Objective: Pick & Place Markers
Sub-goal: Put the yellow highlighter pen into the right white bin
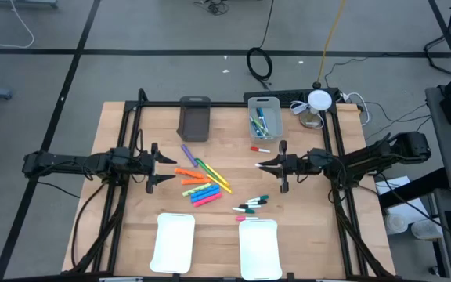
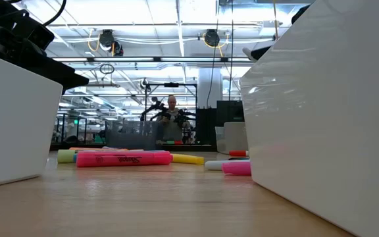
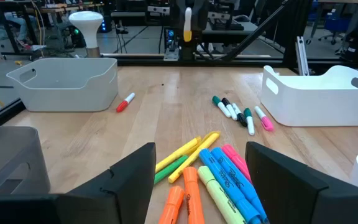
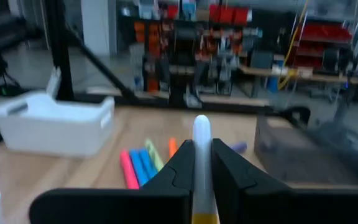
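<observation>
Markers: a loose spread at the table's middle. The chunky group (image 1: pixel 199 186) lies between the two arms: one purple (image 1: pixel 187 152), one green, one light lime-green, two yellow, several orange, blue and one pink (image 1: pixel 203 200), some touching side by side. A thin white-barrelled cluster (image 1: pixel 251 206) with dark green, black and pink caps lies just beyond the far edge of one white tray. One thin red-capped marker (image 1: pixel 259 148) lies alone near the clear bin.

One thin white marker (image 4: pixel 201 163) sits clamped between the narrow-set fingers of the right gripper (image 1: pixel 263 164), held above the table at centre-right, its rounded end pointing forward.

Left gripper (image 1: pixel 163 168): fingers spread wide, holding nothing, just beside the chunky group on its left.

Containers, four counted:
- Clear bin (image 1: pixel 264 117), far edge of the table: several markers inside, blue and green among them; exact count cannot be told.
- Dark grey bin (image 1: pixel 195 118), beside it to the left: contents cannot be made out.
- White trays, two (image 1: pixel 173 242) (image 1: pixel 259 249), near edge, side by side and apart: nothing visible inside from above.

Table (image 1: pixel 131 211): light wood top in a black frame.
</observation>
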{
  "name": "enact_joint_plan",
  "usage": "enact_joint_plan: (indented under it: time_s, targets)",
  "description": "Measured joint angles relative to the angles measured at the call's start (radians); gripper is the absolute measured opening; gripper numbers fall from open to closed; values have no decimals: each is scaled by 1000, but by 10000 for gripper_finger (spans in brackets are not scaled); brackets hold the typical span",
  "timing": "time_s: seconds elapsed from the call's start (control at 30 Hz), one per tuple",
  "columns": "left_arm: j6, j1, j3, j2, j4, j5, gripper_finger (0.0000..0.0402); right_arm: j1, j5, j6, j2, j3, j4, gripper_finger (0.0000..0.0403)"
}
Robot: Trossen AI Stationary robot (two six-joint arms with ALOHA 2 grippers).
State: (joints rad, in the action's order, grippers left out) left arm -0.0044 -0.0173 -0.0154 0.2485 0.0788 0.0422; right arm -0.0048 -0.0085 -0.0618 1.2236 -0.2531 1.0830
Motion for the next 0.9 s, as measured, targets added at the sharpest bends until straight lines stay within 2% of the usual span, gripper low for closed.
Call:
enact_joint_plan:
  time_s: [0.07,0.17,0.3,0.9]
  targets:
    - [0,0,0,0,0,0,251,0,-25,38,0,0,3,20]
    - [0,0,0,0,0,0,251,4,-125,89,1,0,-6,20]
    - [0,0,0,0,0,0,251,36,-205,87,0,0,-5,20]
    - [56,0,0,0,27,-18,251,90,-233,85,0,-2,-13,20]
